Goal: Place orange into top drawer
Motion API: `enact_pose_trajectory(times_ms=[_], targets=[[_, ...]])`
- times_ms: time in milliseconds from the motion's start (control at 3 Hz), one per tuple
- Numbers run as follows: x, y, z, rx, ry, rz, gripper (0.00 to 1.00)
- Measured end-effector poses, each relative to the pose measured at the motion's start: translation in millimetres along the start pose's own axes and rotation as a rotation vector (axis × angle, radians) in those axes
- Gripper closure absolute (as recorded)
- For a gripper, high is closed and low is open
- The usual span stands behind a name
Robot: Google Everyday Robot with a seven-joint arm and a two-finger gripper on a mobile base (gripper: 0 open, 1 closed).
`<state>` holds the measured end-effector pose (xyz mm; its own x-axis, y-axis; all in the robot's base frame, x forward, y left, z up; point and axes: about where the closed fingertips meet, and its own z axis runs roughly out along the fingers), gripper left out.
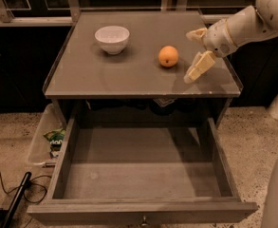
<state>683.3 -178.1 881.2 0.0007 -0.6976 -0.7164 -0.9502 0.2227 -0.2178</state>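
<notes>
The orange (168, 56) sits on the grey cabinet top (129, 72), right of centre. My gripper (194, 53) hovers just right of the orange, a short gap away, its two pale fingers spread apart with one above (196, 33) and one below (199, 66). It holds nothing. The top drawer (138, 175) is pulled fully out below the cabinet top, its flat grey bottom bare, with a small knob (143, 219) on the front panel.
A white bowl (112, 38) stands on the cabinet top at the left back. A clear plastic bin (46, 139) with small items sits on the floor left of the drawer. A black cable (10, 198) lies at the lower left.
</notes>
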Motion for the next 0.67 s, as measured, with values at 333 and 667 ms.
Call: enact_pose_trajectory(times_ms=[333,667], targets=[[-2.4,-9.9,19.4,-0.046,-0.122,0.031,0.00],[-7.9,-17.8,31.7,-0.072,-0.184,0.045,0.00]])
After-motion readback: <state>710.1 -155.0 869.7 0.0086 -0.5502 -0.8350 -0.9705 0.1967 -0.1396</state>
